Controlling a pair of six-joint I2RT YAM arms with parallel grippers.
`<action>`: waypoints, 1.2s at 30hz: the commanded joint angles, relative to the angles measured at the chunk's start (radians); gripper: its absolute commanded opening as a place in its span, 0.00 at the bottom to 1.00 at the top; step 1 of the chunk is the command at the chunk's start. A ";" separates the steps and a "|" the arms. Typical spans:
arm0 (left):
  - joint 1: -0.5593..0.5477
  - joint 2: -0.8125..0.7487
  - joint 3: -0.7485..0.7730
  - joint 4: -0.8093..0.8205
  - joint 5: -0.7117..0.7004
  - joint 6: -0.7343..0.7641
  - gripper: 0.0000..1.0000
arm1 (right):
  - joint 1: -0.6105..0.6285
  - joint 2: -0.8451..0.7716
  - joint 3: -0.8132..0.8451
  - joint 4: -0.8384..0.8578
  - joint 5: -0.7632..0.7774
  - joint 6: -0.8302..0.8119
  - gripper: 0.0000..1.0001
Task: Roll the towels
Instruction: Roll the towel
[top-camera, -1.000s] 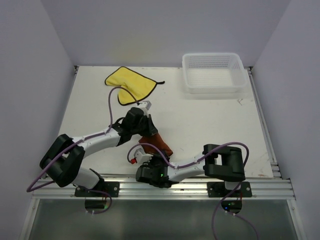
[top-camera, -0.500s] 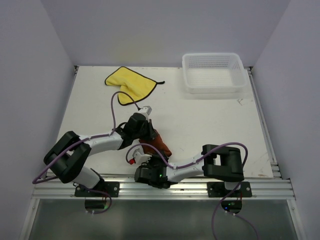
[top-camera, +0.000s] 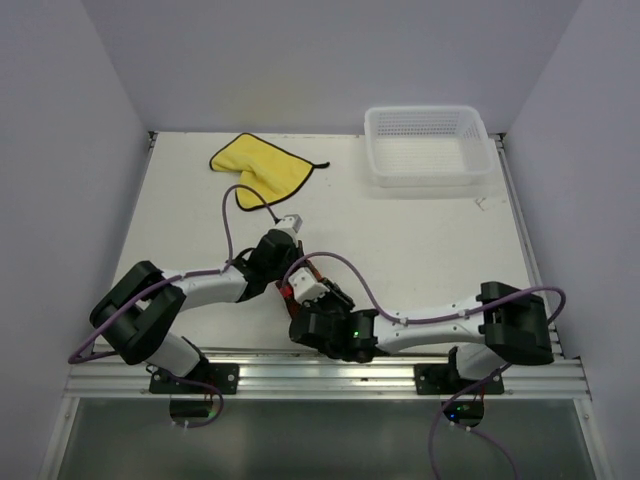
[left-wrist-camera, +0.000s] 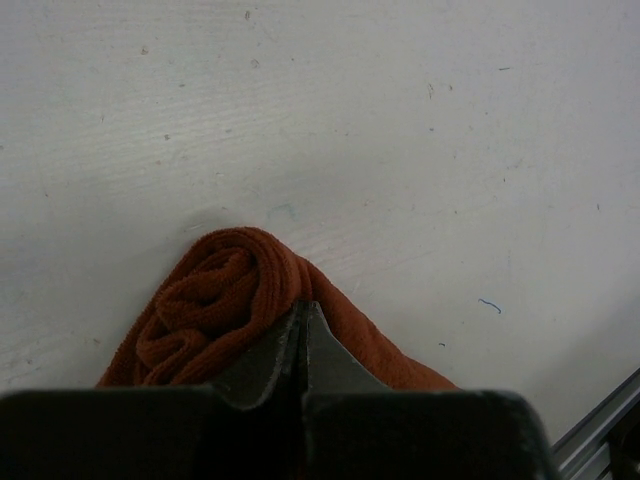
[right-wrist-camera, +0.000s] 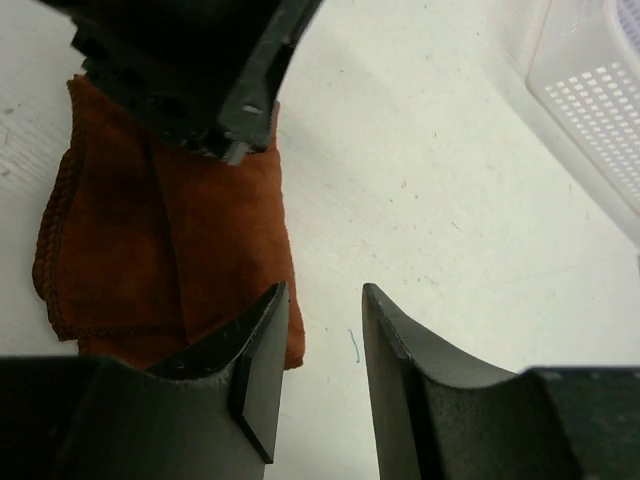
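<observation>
The right tool (right-wrist-camera: 322, 295) has just let go; its jaws now stand apart with nothing between them, one fingertip hanging over the near edge of the rust-brown towel (right-wrist-camera: 130, 240). Over the same second the right arm has swung its elbow out toward 3 o'clock and brought its wrist in over the cloth. The left tool (left-wrist-camera: 303, 315) has drawn back a little toward 6 o'clock and is clenched, tips pressed onto the towel; whether a fold is caught between them cannot be told from its own camera.

The rust-brown towel lies at about 6 o'clock on the worktop (top-camera: 420, 250), between the two tools and now mostly hidden under them from above. One end shows a coil; the rest still looks flat and folded, so the roll is probably only begun. The release reads as a re-grip for another turn, with the left tool pinning the cloth meanwhile.

The yellow towel (top-camera: 258, 165) lies flat and unrolled at 11 o'clock, well apart from the basket (top-camera: 428, 181) at 1 o'clock.
</observation>
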 joint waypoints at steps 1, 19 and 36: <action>-0.006 0.028 -0.042 -0.071 -0.038 0.010 0.00 | -0.047 -0.101 -0.057 0.006 -0.044 0.104 0.41; -0.006 0.030 -0.039 -0.073 -0.030 -0.001 0.00 | -0.575 -0.211 -0.328 0.404 -1.019 0.407 0.66; -0.006 0.013 -0.054 -0.070 -0.050 -0.013 0.00 | -0.579 -0.178 -0.373 0.500 -1.119 0.495 0.60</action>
